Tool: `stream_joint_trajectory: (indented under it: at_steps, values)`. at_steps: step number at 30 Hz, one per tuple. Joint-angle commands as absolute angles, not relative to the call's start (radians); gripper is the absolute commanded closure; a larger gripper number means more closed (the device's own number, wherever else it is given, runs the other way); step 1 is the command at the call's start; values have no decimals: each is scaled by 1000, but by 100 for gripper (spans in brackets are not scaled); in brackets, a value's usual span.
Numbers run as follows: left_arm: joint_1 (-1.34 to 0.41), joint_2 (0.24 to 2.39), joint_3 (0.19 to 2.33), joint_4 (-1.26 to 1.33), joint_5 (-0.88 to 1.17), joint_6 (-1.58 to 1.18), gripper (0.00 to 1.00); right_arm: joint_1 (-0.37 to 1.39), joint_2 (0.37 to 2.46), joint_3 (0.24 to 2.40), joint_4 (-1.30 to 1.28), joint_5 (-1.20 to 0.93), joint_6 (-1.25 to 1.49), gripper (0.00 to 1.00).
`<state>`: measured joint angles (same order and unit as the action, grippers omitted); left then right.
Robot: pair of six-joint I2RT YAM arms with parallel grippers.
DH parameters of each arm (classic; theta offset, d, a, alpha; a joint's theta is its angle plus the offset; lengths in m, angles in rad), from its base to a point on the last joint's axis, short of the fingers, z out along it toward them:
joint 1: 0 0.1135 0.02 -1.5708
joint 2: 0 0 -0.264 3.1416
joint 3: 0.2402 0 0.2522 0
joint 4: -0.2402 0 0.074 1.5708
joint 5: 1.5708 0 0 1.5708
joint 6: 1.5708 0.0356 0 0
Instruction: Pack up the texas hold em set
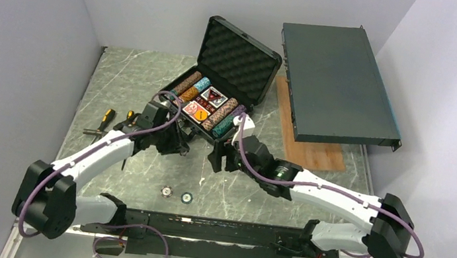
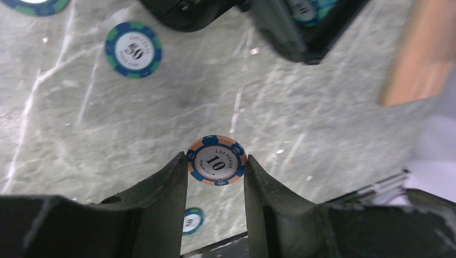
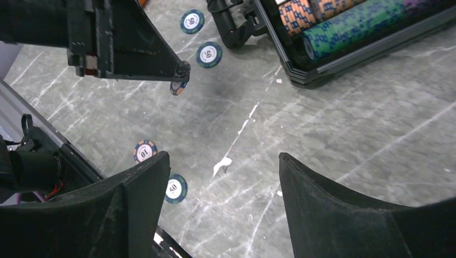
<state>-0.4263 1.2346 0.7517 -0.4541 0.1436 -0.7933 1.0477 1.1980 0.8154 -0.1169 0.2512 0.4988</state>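
The black case (image 1: 241, 56) stands open at the table's middle, foam lid up, with rows of chips (image 1: 220, 114) and card decks (image 1: 206, 99) inside. My left gripper (image 2: 216, 161) is shut on an orange-and-blue "10" chip (image 2: 216, 160), pinched by its edges above the table, left of the case's front corner (image 1: 174, 143). Open and with nothing between its fingers, my right gripper (image 3: 221, 158) hovers over bare table just in front of the case (image 1: 220, 158). Loose chips lie nearby: two green-blue "50" chips (image 3: 208, 54) (image 3: 192, 21), a "10" chip (image 3: 145, 151) and another "50" chip (image 3: 175, 188).
A large flat dark grey metal box (image 1: 338, 83) leans at the back right over a wooden board (image 1: 312, 155). Yellow-and-black-handled screwdrivers (image 1: 103, 119) lie at the left. The arms' black base rail (image 1: 212, 230) runs along the near edge. Grey walls enclose the table.
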Motion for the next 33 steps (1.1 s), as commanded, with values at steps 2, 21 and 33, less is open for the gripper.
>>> stream_joint_trajectory:
  at_steps: [2, 21, 33]
  values:
    - [-373, 1119, 687, -272, 333, -936, 76, 1076, 1276, 823, 114, 244, 499, 26]
    - [-325, 1028, 545, -48, 580, -1127, 75, 1148, 1495, 878, 255, 394, 471, 48]
    - [-324, 1043, 520, -13, 587, -1139, 75, 1160, 1521, 880, 327, 362, 443, 56]
